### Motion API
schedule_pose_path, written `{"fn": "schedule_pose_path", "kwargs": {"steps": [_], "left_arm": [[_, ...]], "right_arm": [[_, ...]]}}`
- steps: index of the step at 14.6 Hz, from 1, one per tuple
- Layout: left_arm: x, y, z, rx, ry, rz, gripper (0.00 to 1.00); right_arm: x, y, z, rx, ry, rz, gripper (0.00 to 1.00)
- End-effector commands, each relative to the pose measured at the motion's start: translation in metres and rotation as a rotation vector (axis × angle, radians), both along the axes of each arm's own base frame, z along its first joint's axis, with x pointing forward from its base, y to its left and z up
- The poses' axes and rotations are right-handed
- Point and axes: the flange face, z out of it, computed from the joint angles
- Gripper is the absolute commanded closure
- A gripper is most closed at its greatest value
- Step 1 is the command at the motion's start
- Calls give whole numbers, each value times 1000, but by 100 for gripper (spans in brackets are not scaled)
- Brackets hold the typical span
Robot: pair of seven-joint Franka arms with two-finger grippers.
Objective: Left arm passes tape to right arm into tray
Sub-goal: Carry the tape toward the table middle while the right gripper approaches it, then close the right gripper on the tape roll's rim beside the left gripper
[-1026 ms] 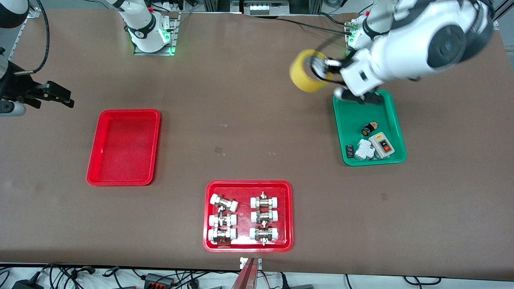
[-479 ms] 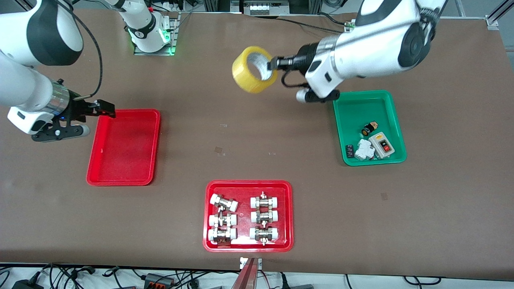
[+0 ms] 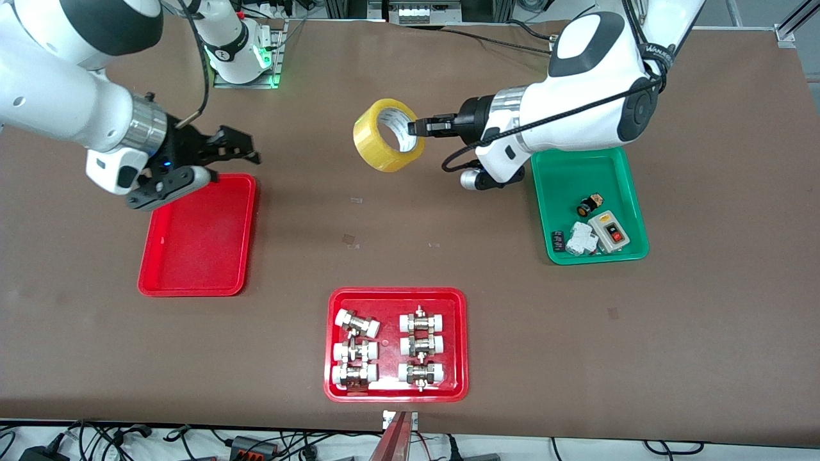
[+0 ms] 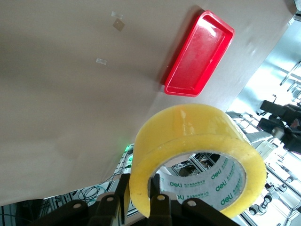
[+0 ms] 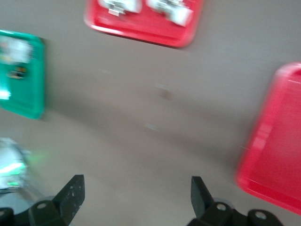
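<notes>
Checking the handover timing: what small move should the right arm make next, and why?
Probably bring the open right hand toward the tape. The left hand holds the roll by its wall, up over bare table, while the right hand is over the plain red tray's edge, apart from the roll.

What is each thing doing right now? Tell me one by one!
Tape: up in the air, held by its wall.
Left pincer: shut on the tape, over bare table.
Right pincer: open, empty, over the plain red tray's edge.
Plain red tray: empty.
Green tray: holds small electrical parts.
Red tray with fittings: holds six fittings.
</notes>
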Motion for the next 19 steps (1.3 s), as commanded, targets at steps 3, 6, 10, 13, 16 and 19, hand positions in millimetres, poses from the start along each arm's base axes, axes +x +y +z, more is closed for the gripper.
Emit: {"fn": "schedule_pose_path", "kwargs": {"steps": [3, 6, 10, 13, 16, 19], "left_arm": [[9, 4, 13, -35, 0, 17, 100], [9, 5, 13, -36, -3, 13, 100], [9, 6, 14, -35, -4, 15, 100], [11, 8, 14, -36, -5, 17, 100], [11, 9, 14, -36, -5, 19, 100], [11, 9, 13, -33, -4, 18, 100]], "right_arm": [[7, 56, 27, 245, 123, -128, 0], [-4, 90, 47, 265, 153, -191, 0], [-16, 136, 48, 268, 172, -272, 0], [-14, 145, 37, 296, 207, -279, 0], [-11, 149, 28, 332, 254, -288, 0], [-9, 150, 24, 332, 254, -283, 0]]}}
